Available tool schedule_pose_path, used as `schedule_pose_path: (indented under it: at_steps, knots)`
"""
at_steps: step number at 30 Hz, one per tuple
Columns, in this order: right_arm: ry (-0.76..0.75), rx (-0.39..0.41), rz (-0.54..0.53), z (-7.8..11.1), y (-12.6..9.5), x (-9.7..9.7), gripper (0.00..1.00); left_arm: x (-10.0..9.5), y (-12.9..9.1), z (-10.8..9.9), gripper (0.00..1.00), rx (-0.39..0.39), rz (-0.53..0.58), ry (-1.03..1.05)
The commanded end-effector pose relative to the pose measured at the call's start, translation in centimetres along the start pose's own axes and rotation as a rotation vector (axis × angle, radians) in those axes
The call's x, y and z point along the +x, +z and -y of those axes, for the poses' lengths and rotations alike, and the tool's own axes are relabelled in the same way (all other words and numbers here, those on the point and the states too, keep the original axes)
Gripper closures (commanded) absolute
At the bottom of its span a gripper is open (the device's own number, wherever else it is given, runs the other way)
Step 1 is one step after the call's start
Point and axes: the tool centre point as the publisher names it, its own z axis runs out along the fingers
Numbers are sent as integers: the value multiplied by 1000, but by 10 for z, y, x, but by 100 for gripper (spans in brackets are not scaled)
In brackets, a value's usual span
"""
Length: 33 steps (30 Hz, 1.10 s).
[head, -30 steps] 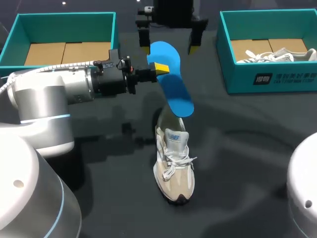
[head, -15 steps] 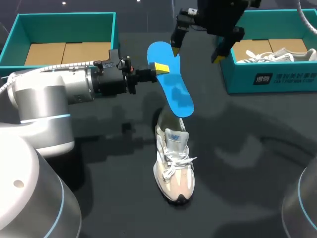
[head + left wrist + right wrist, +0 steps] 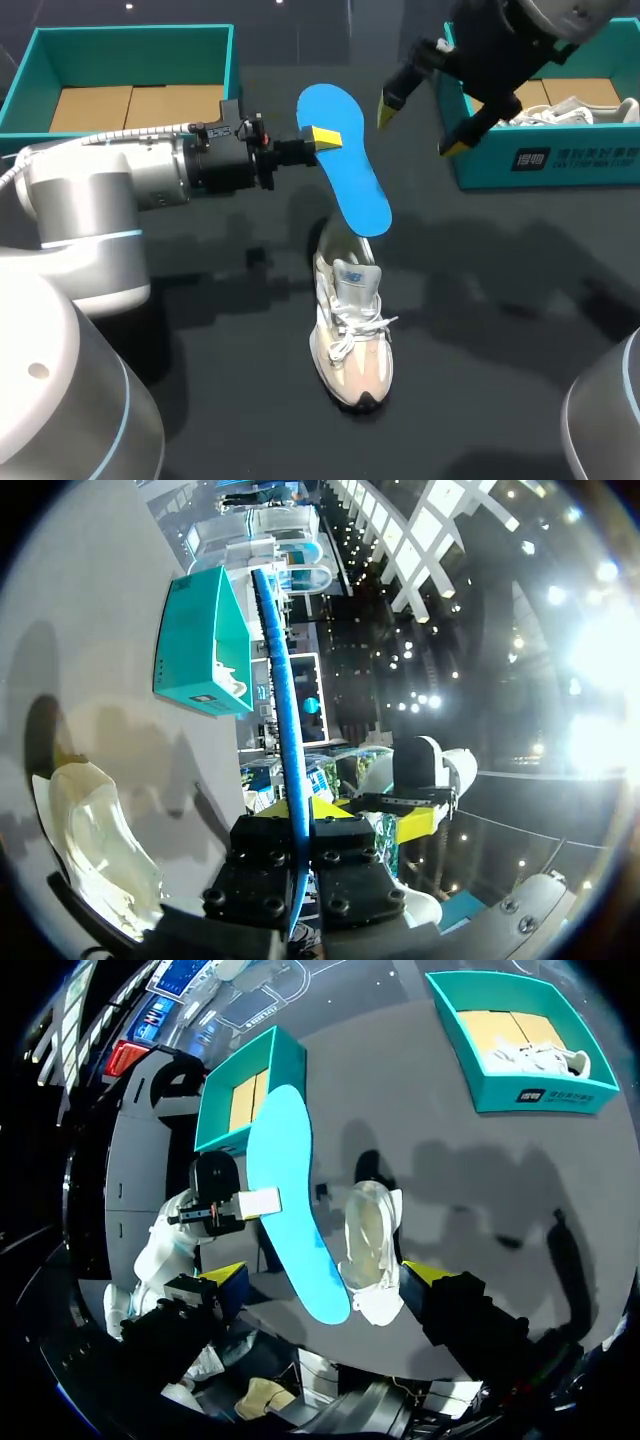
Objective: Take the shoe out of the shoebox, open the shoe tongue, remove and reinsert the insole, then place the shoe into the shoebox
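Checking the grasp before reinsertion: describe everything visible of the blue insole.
The blue insole is thin, flat and foot-shaped, foam-like, with a plain face. The left gripper is shut on its side edge near the upper end, holding it tilted in the air, lower end over the shoe heel; whether they touch cannot be told. The left wrist view shows it edge-on between the fingers. The right gripper is open, apart from it.

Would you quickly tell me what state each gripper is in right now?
Left gripper: shut on the blue insole.
Right gripper: open, holding nothing.
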Motion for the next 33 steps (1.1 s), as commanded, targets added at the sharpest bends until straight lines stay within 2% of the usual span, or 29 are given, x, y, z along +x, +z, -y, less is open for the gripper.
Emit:
schedule_pose_path:
  at_steps: [1, 10, 24, 33]
  knots:
    - [3, 3, -525, 5, 10, -8, 0, -1, 1, 0, 100, 0, -1, 0]
    - [16, 17, -673, 4, 26, -17, 0, -1, 1, 0, 100, 0, -1, 0]
    - [42, 19, -768, 10, 42, -19, 0, -1, 1, 0, 100, 0, -1, 0]
    - [39, 23, -829, 8, 49, -18, 0, 7, -11, -3, 100, -30, -55, 141]
